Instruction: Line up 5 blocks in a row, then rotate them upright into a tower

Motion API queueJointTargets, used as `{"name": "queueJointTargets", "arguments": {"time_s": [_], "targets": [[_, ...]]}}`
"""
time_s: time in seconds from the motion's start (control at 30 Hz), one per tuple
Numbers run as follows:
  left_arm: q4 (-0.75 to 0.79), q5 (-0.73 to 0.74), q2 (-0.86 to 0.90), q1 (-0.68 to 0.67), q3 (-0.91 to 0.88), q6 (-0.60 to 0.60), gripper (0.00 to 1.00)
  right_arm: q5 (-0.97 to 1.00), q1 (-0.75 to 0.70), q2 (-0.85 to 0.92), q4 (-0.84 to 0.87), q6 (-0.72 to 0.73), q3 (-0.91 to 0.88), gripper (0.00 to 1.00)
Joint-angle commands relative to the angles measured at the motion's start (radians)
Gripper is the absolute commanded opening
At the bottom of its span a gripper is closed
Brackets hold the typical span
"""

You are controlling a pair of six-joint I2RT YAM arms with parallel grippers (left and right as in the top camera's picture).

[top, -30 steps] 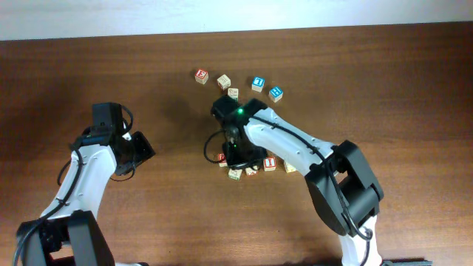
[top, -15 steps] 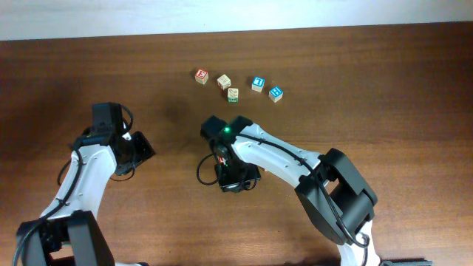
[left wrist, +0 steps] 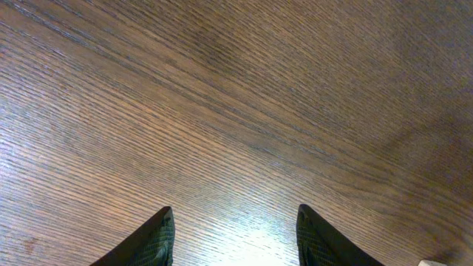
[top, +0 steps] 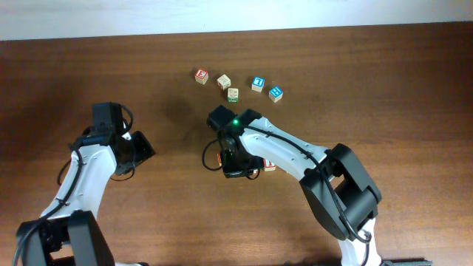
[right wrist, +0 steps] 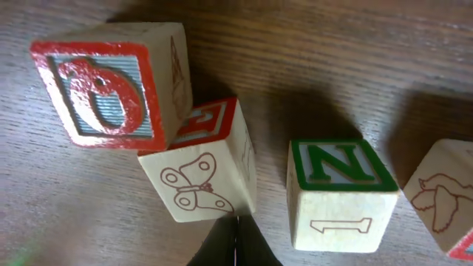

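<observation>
A row of blocks lies at the back: a red-faced one, two beige ones and two blue-faced ones. A second cluster sits under my right gripper; overhead only bits of it show, left and right of the gripper. In the right wrist view that cluster is a red block, a butterfly block, a green N block and a bird block. My right gripper is shut, its tips touching the butterfly block's lower corner. My left gripper is open over bare wood.
The brown wooden table spreads all round. A white wall strip runs along the far edge. The right arm lies across the middle, over part of the near cluster.
The right gripper swung down-left over the near cluster, then back up a little, with its jaws closing fully. The near blocks are now mostly covered. The left arm has not moved.
</observation>
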Motion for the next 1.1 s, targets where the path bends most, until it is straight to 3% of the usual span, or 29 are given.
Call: {"name": "queueJointTargets", "arguments": {"time_s": [0.0, 0.13, 0.53, 0.77, 1.07], "targets": [[0.002, -0.010, 0.006, 0.003, -0.007, 0.017, 0.51, 0.010, -0.007, -0.019, -0.010, 0.009, -0.005, 0.04], [-0.002, -0.010, 0.006, 0.003, -0.007, 0.017, 0.51, -0.074, 0.006, -0.019, -0.020, 0.009, -0.005, 0.05], [-0.002, -0.010, 0.006, 0.003, -0.007, 0.017, 0.51, 0.008, 0.027, -0.019, 0.036, 0.062, -0.005, 0.04], [-0.002, -0.010, 0.006, 0.003, -0.007, 0.017, 0.51, 0.040, -0.051, -0.019, 0.085, 0.087, -0.005, 0.04], [-0.002, -0.010, 0.006, 0.003, -0.007, 0.017, 0.51, 0.042, -0.058, -0.019, 0.227, 0.003, -0.005, 0.05]]}}
